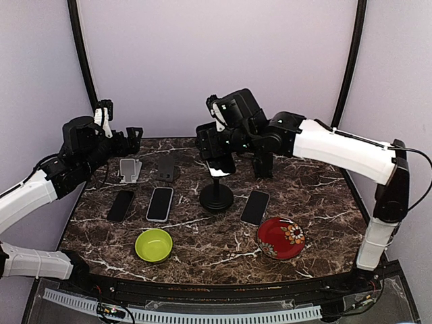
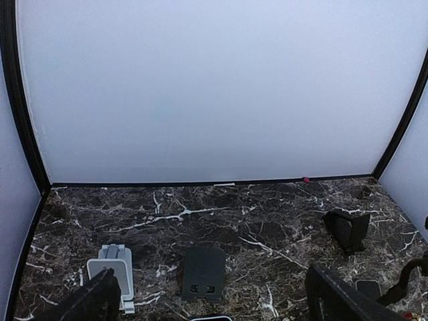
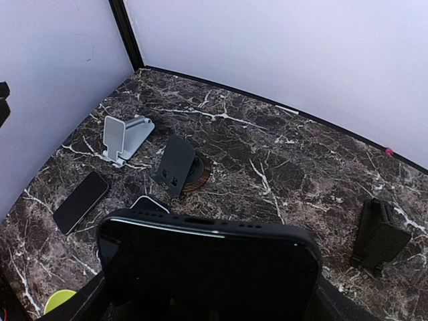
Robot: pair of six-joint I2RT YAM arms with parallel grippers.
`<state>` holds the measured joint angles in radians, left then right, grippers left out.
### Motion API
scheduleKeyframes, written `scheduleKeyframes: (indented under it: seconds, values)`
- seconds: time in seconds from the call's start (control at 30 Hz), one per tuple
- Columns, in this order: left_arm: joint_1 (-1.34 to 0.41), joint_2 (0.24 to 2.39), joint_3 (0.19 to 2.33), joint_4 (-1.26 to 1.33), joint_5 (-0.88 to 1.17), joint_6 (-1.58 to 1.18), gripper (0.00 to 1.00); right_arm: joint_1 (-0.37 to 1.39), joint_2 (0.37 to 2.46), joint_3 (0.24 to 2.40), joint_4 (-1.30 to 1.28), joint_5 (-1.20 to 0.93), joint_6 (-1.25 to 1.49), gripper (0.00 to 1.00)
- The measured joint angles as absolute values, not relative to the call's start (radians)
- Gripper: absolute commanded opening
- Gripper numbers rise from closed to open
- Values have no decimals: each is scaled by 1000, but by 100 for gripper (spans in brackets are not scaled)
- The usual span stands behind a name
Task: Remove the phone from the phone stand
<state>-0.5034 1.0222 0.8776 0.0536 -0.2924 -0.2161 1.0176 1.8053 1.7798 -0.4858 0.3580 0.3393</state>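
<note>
My right gripper (image 1: 217, 150) is shut on a black phone (image 3: 207, 267), which fills the bottom of the right wrist view between my fingers. In the top view the phone is mostly hidden by the gripper and hangs just over the black round-based phone stand (image 1: 216, 196) at the table's middle. I cannot tell whether it still touches the stand's head. My left gripper (image 1: 128, 138) is open and empty, raised over the back left of the table, and both its fingers (image 2: 87, 304) show wide apart.
A grey stand (image 1: 129, 169), a dark stand (image 1: 167, 169) and a black stand (image 1: 262, 165) are at the back. Three phones lie flat: black (image 1: 121, 205), white-edged (image 1: 160, 203), black (image 1: 255, 206). A green bowl (image 1: 154, 244) and a red bowl (image 1: 281, 237) sit in front.
</note>
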Motion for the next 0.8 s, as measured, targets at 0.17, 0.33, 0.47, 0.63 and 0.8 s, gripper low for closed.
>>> scheduleKeyframes:
  seconds: [0.17, 0.33, 0.47, 0.63, 0.8]
  values:
    - [-503, 1023, 878, 51, -292, -216, 99, 1023, 1848, 1748, -445, 385, 365, 60]
    - [-503, 1023, 878, 50, -291, -216, 99, 1024, 1868, 1723, -430, 408, 389, 63]
    - [-503, 1023, 878, 50, -290, -216, 99, 1028, 1879, 1720, -413, 421, 403, 66]
    - [-503, 1031, 878, 50, -287, -218, 99, 1028, 1888, 1711, -389, 422, 418, 70]
    - [-503, 1040, 878, 50, -275, -223, 99, 1028, 1888, 1697, -389, 423, 437, 83]
